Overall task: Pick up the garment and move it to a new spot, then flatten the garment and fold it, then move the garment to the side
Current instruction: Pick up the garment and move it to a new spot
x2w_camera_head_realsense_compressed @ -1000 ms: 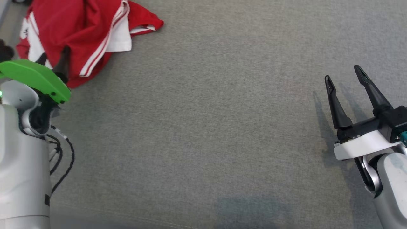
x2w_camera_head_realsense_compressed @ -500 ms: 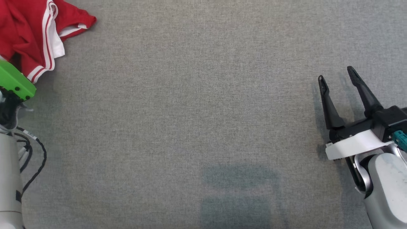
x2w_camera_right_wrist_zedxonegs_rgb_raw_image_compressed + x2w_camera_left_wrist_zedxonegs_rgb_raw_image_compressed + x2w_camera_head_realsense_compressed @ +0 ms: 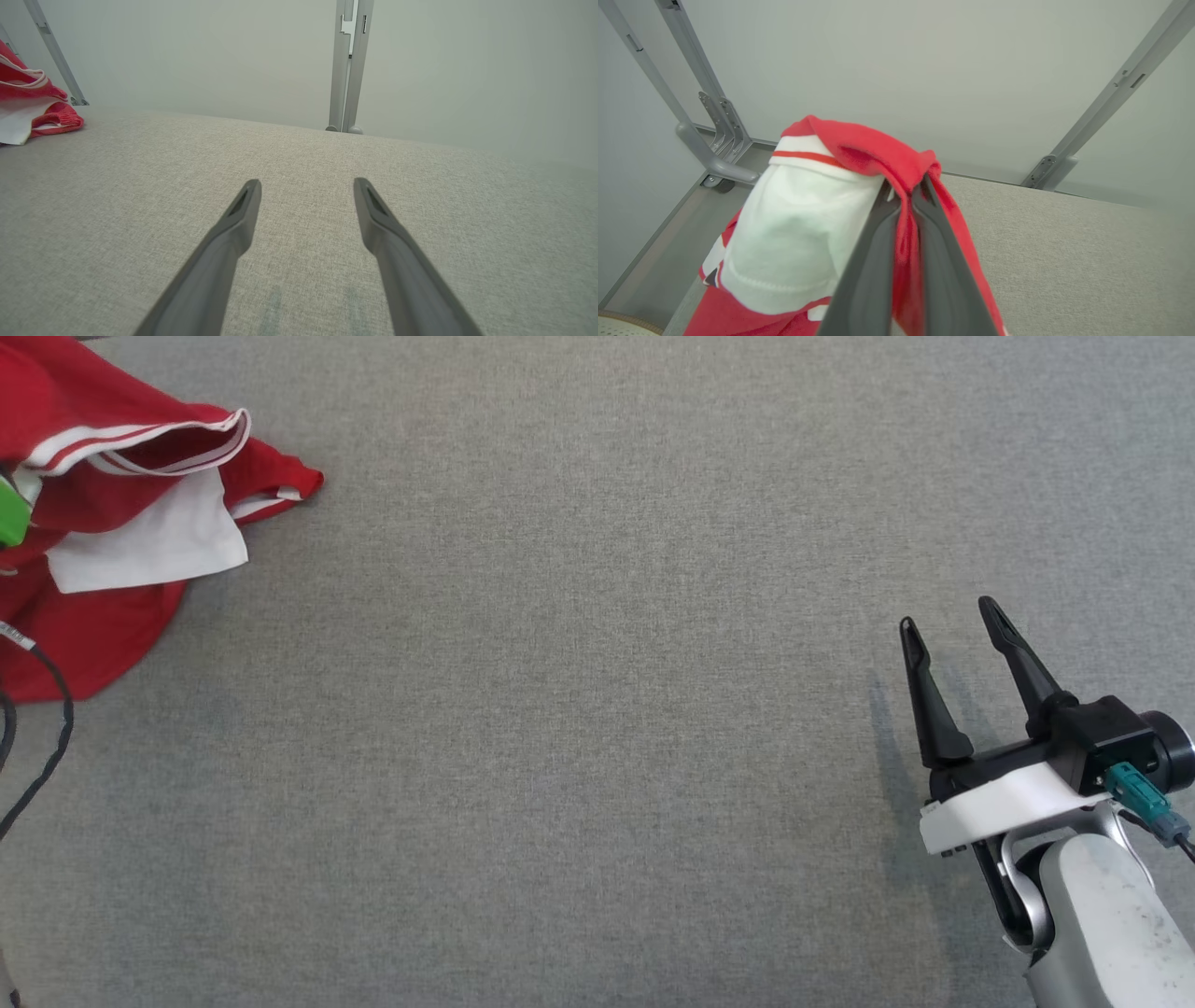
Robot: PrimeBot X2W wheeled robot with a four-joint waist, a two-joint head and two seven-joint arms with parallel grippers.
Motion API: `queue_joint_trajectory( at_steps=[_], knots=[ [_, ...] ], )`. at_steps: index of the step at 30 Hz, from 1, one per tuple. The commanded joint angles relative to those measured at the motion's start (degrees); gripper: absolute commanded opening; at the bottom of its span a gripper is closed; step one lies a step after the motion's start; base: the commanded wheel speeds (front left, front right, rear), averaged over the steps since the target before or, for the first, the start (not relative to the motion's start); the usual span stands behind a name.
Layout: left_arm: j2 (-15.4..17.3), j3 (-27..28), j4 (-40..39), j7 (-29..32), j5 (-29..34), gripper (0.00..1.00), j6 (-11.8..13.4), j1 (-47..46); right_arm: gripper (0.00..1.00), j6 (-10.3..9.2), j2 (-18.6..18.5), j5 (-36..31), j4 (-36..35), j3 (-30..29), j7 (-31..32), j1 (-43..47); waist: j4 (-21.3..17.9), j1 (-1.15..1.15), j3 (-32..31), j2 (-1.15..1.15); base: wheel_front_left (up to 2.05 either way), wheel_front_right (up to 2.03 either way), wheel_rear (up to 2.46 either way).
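- At the far left edge of the grey counter [image 3: 597, 709], the red-and-white garment [image 3: 121, 439] sits bunched, with part of it raised off the surface.
- On that garment the left gripper [image 3: 906, 189] has its fingers pressed together on a red fold, and a white part of it balloons just beside them.
- Well apart, at the right, the right gripper [image 3: 947, 618] hovers with its fingers spread wide, holding nothing.
- Progress, as I judge it: the grasp is made and the lift is well under way, though the lower hem rests on the counter.
- Carrying to a new spot, flattening, folding and shifting aside are all left to do.
- From the left wrist view you get the pinch itself, close up; the head view instead gives the lay of things, a broad bare stretch of counter between the garment and the right gripper.
- From the right wrist view you get a red edge of the garment touching the counter, far off to that view's left, and a metal post [image 3: 348, 65] behind.
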Motion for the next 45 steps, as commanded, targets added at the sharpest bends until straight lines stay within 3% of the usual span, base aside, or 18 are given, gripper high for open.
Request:
queue_joint_trajectory(
  at_steps=[1,10,16,22,28,36,41,42,43,44,45],
  knots=[
    [-0.75,-0.65,-2.76,1.15,-1.29,0.0,-0.5,0.36,1.0,0.0,0.47,0.33,0.13,-0.25,-0.17,0.94,-1.49,0.0,-3.05,0.0,0.0,0.0,0.0],
    [-7.22,-4.81,-24.16,9.15,-9.75,0.0,-0.37,2.15,1.0,0.0,2.81,0.14,0.5,-1.63,-0.17,3.29,-6.7,0.0,-6.43,0.0,0.0,0.0,0.0],
    [-13.78,-9.76,-36.78,13.49,-15.64,0.0,1.94,4.04,1.0,0.0,3.72,0.27,0.87,-1.93,-0.17,3.89,-11.82,0.0,-7.51,0.0,0.0,0.0,0.0],
    [-18.17,-16.05,-42.63,15.83,-18.26,0.0,4.65,7.88,1.0,0.0,4.45,0.33,0.88,-2.67,-0.17,4.5,-16.78,0.0,-7.75,0.0,0.0,0.0,0.0],
    [-17.24,-20.96,-33.33,12.25,-11.86,0.0,4.37,17.22,1.0,0.0,5.72,0.83,1.31,-3.45,-0.17,5.31,-20.9,0.0,-7.26,0.0,0.0,0.0,0.0],
    [-16.81,-22.6,-4.62,-3.71,-4.02,0.0,1.5,24.07,1.0,0.0,6.95,1.05,1.98,-3.68,-0.17,6.18,-23.35,0.0,-6.43,0.0,0.0,0.0,0.0],
    [-18.52,-24.62,6.73,-13.3,-2.52,0.0,-0.46,22.24,1.0,0.0,6.35,0.51,2.11,-4.74,-0.17,7.02,-21.91,0.0,-7.2,0.0,0.0,0.0,0.0],
    [-18.89,-24.97,8.18,-15.14,-2.78,0.09,-0.67,21.81,1.0,0.0,6.06,0.31,2.1,-4.85,-0.17,7.13,-21.28,0.0,-7.5,0.0,0.0,0.0,0.0],
    [-18.99,-25.5,9.25,-17.06,-2.33,0.45,-0.98,21.37,1.0,0.0,5.87,0.14,2.13,-4.87,-0.17,7.3,-20.72,0.0,-7.88,0.0,0.0,0.0,0.0],
    [-19.1,-26.18,10.12,-18.78,-1.85,1.0,-1.08,21.15,1.0,0.0,5.7,-0.01,2.15,-4.78,-0.17,7.52,-20.23,0.0,-8.32,0.0,0.0,0.0,0.0],
    [-19.26,-26.59,10.83,-20.67,-1.63,1.0,-1.3,21.2,1.0,0.0,5.47,-0.15,2.16,-4.73,-0.17,7.78,-19.74,0.0,-8.89,0.0,0.0,0.0,0.0]
  ],
)
